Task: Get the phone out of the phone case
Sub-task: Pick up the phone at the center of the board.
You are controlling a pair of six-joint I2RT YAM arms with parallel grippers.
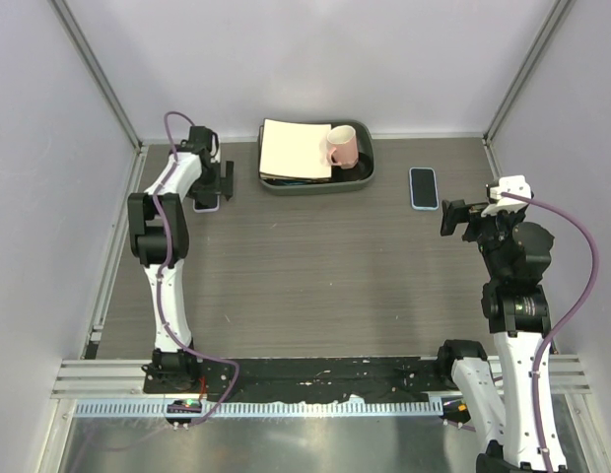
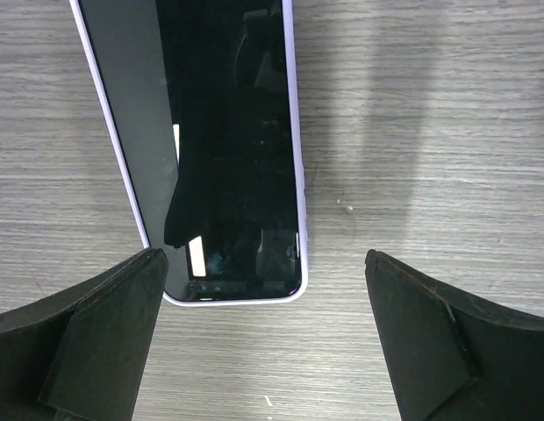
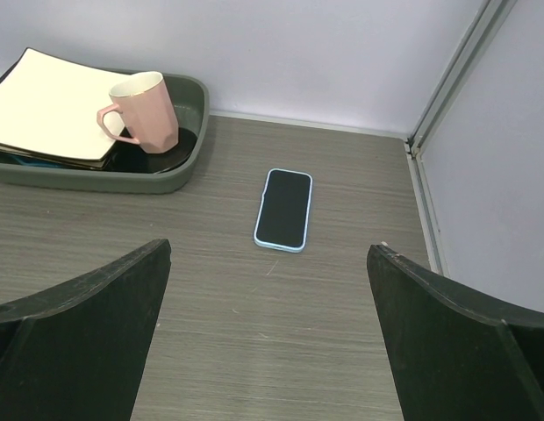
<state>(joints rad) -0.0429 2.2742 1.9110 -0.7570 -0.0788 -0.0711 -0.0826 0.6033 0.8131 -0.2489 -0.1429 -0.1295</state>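
Two cased phones on worktop (image 1: 315, 276): lilac phone (image 2: 219, 149) far left under left pincer (image 2: 263, 263), blue phone (image 3: 283, 209) far right, beyond right pincer (image 3: 268, 250). Both pincers wide open, empty. Approach step, judging; next: lower, pinch lilac phone's edges.

We've got grey wood-grain table (image 1: 315, 286), grain running side to side. Far edge, middle: dark green tray (image 1: 369, 169) sitting flat on it, long side along back. Right of tray, near but apart: blue-cased phone (image 1: 423, 187), screen up and dark, lying lengthwise front to back. Over to left side: lilac-edged phone (image 2: 228, 132), also flat on table, screen up, near tray's left end, gap between. Phones well apart. Close in, we spot tiny pale specks (image 2: 344, 207) on table beside lilac-edged phone.
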